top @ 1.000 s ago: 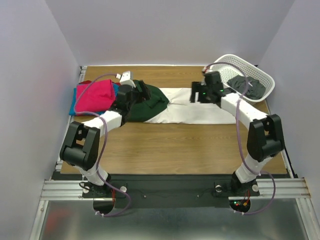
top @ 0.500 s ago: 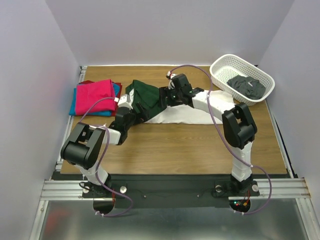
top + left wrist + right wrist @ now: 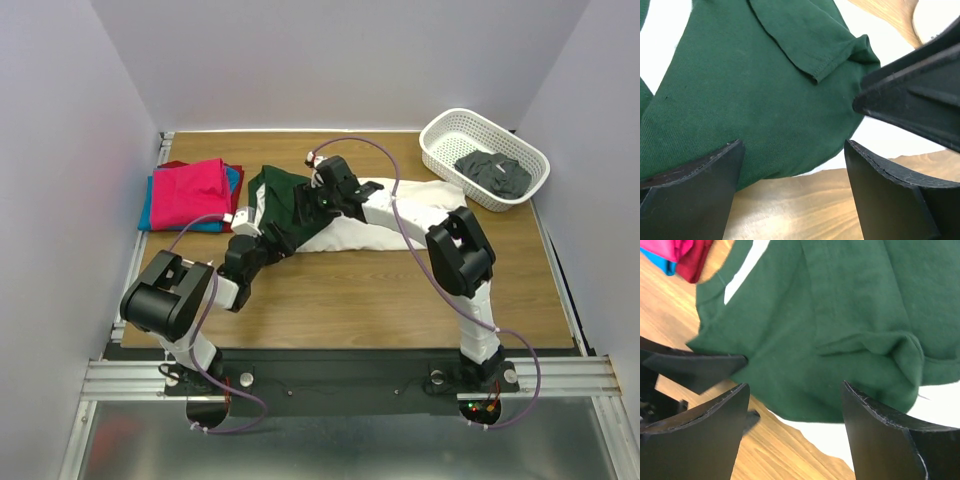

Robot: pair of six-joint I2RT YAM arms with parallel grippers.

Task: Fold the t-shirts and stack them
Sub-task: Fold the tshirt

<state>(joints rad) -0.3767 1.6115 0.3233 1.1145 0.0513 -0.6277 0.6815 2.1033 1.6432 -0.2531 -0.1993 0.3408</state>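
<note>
The spread t-shirt [image 3: 352, 237] is white with dark green sleeves. The folded stack [image 3: 188, 190] shows magenta over blue and red edges. The white lattice basket [image 3: 440, 155] holds dark grey cloth [image 3: 492, 172].

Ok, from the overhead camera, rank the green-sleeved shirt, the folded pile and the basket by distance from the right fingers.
1. Green-sleeved shirt: directly beneath the right fingers, mid-table.
2. Folded pile: off to the left, by the wall.
3. Basket: far right corner, clearly the farthest.
</note>
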